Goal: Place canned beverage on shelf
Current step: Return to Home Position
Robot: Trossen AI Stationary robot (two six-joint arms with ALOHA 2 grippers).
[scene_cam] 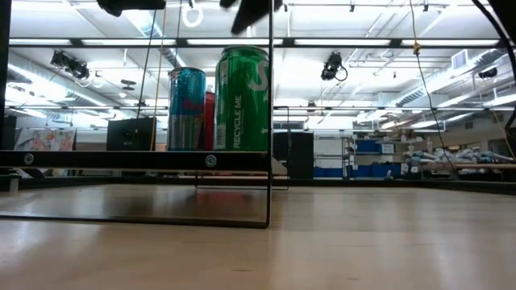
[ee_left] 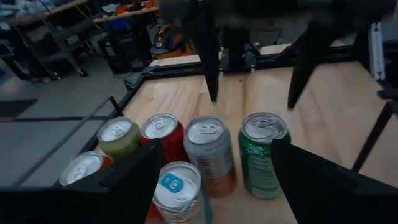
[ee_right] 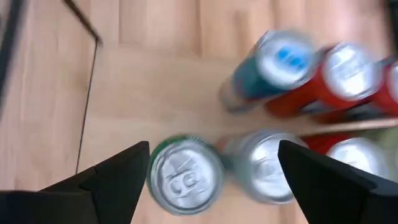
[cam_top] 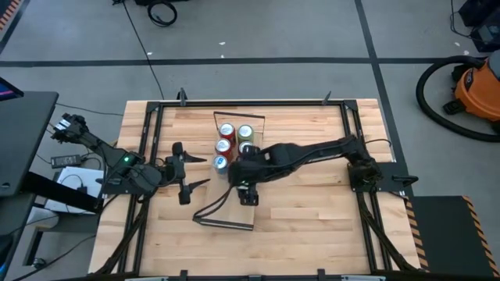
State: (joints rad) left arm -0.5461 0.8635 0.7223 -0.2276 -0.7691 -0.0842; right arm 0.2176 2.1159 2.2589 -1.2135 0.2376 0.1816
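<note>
Bare counter (scene_cam: 363,242) up front, then the shelf (scene_cam: 121,159): board raised on a thin rod frame, seen edge-on in low view. Green can (scene_cam: 242,97) stands upright on it, nearest of the lot. Blue can (scene_cam: 186,109) is just beside green, w/ red can (scene_cam: 210,121) tucked behind the two. Left wrist view shows seven cans in all, packed tight in two rows, w/ orange-white can (ee_left: 211,149) right next to green. So the task's thing = on the shelf. No can loose on the counter that I can see.

R gripper (ee_right: 213,152) hangs above green can, fingers spread wide, holding nothing; can tops sit clear below it. L gripper (cam_top: 201,171) is off to the side, past blue can from green, also wide open & empty.

Step in hand, imo: stocking done, arms due back at rest pose. Nxt move needs R gripper to go straight up from green before swinging away, so fingers don't clip a can top or the rod. L just backs off, away from blue. Main risk: nudging that tight cluster, since one tip could take several down.
</note>
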